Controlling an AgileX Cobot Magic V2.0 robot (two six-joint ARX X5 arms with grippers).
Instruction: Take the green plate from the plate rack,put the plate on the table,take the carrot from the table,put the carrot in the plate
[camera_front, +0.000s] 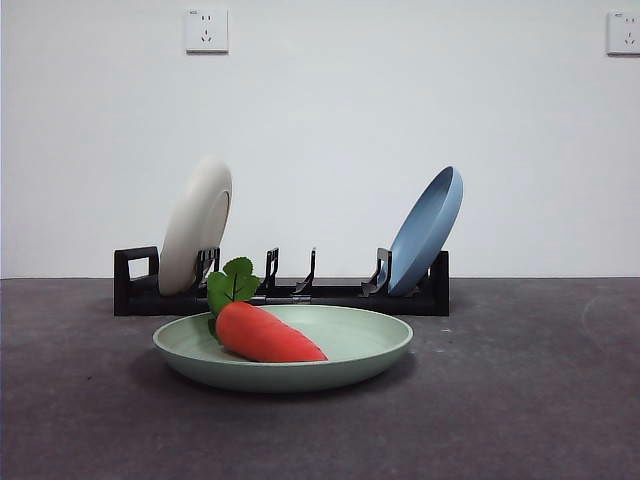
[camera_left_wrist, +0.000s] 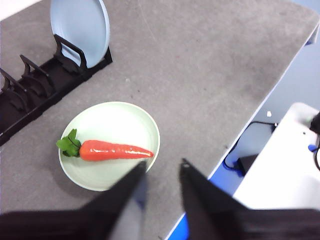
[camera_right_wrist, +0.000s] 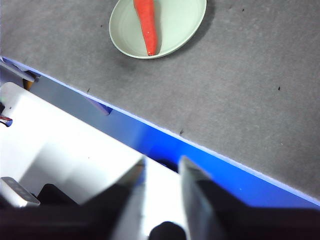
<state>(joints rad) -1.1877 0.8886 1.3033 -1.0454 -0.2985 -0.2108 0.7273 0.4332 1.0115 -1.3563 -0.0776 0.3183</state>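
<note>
The carrot (camera_front: 266, 336) lay in the plate (camera_front: 368, 352) on the surface (camera_front: 530, 400) — the rack (camera_front: 285, 293) stood just behind it.

Both arms hang high and back; the left gripper (camera_left_wrist: 162, 167) and right gripper (camera_right_wrist: 161, 165) each show parted, empty jaws.

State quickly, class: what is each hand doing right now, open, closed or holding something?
Left hand: open, holding nothing, above the table's edge near the green plate.
Right hand: open, holding nothing, off the table's edge.
</note>
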